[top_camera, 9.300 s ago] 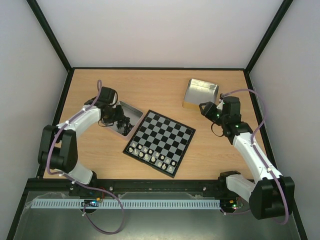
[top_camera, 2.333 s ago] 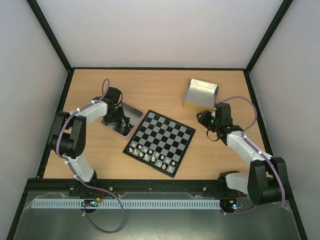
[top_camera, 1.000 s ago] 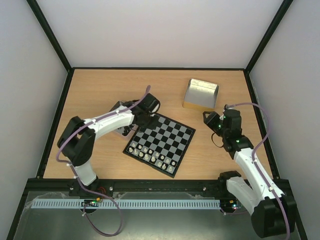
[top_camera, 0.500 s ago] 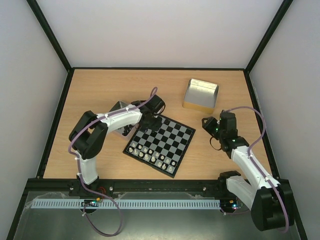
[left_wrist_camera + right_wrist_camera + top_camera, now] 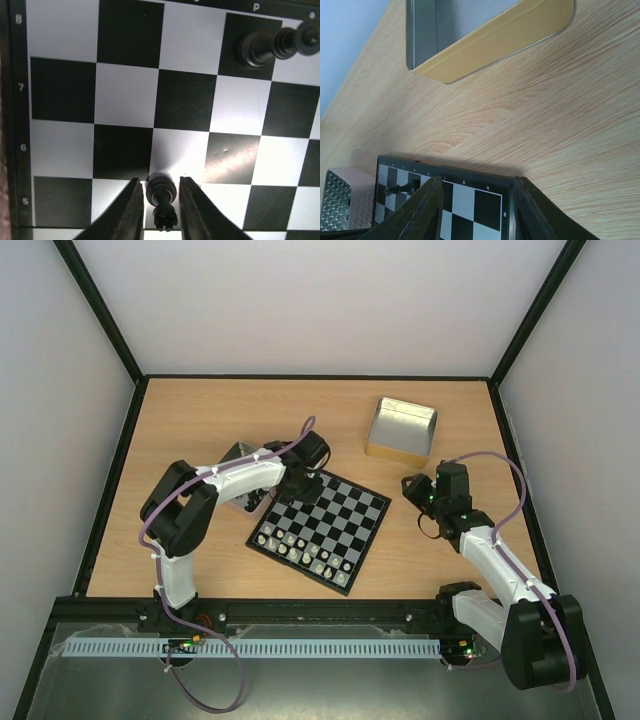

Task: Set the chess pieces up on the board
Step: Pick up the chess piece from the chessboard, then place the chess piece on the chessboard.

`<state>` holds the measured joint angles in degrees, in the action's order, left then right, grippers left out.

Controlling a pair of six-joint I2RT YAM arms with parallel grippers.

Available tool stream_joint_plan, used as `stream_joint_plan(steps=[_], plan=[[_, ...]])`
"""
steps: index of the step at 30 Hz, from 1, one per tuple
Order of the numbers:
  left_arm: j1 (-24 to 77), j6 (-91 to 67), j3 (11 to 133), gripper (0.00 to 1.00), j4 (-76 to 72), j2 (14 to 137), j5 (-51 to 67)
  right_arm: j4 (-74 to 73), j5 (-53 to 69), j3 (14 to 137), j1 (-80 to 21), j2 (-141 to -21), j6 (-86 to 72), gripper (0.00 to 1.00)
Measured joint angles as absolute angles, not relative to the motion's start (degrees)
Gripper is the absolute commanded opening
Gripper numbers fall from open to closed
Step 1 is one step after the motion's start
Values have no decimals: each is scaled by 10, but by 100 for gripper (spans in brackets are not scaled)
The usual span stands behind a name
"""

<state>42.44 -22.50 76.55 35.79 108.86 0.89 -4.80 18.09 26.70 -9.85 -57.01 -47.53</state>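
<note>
We judged a placing step: our left gripper (image 5: 158, 185) hovered over the black-and-grey chequered chessboard (image 5: 125, 100), a black chess piece (image 5: 161, 197) between its fingers; whether pinched, we could not tell. Our right gripper (image 5: 477, 195) stood spread beside the board. Next: rise straight up.

even, bright light from above throws soft shadows on the table (image 5: 545, 125), a pale glare sheens the board (image 5: 180, 150), and both wrist views blur up close.
</note>
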Motion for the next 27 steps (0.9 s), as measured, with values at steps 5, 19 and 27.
stream_joint_plan(steps=[5, 19, 27], plan=[[424, -222, 769, 9, 365, 1093, 13, -40, 181, 267, -98, -575, -471, 39], [380, -213, 860, 10, 402, 1126, -7, -34, 180, 282, -98, -590, -460, 39], [339, -195, 936, 10, 402, 1186, -7, -30, 180, 295, -98, -624, -453, 39]])
